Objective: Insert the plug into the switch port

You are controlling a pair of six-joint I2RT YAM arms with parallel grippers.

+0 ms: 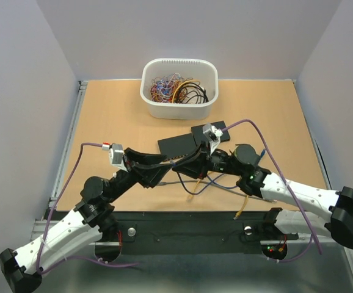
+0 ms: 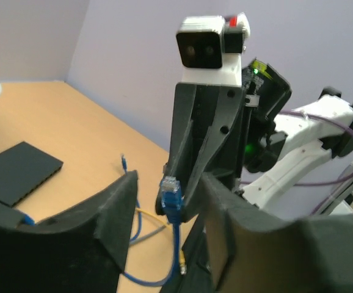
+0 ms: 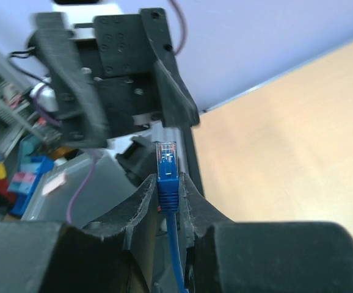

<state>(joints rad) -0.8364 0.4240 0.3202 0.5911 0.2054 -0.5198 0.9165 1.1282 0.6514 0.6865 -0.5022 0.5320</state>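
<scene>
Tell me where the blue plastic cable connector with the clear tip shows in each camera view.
Top external: cannot be made out; it is hidden mid-table at the right end effector.
Left wrist: blue plastic cable connector at centre, slightly low, tip up.
Right wrist: centre, upright between the near fingers.
Shared landmark: the right end effector pinching it, seen in all three views.

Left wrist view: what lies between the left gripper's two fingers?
A blue connector, pinched by the right gripper, stands between the open left gripper's fingers, touching neither; left wrist view.
</scene>
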